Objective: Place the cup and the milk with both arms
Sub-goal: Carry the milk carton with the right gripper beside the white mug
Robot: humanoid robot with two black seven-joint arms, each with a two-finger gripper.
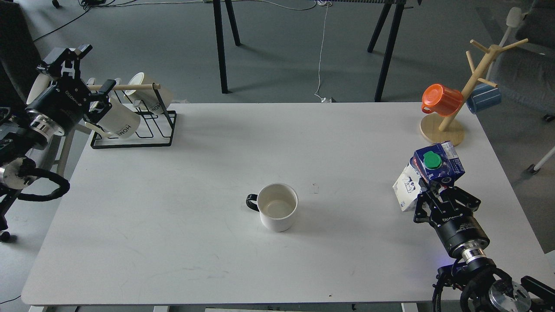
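Right gripper (pixel 440 197) fingers clamp the milk (pixel 427 173); left gripper (pixel 82 73) fingers spread; lower carton upright near cup (pixel 277 207)

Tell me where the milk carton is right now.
In the head view the milk carton is at the table's right side, gripped by the right gripper, just in front of the wooden mug tree.

Looks like a lab or test office: my white worktop (pixel 182 242) stands on bare grey floor (pixel 277 65), loose cables (pixel 321 47) trail past black trestle legs (pixel 222 47) beyond the far edge, office chair (pixel 529 65) off the far right corner.
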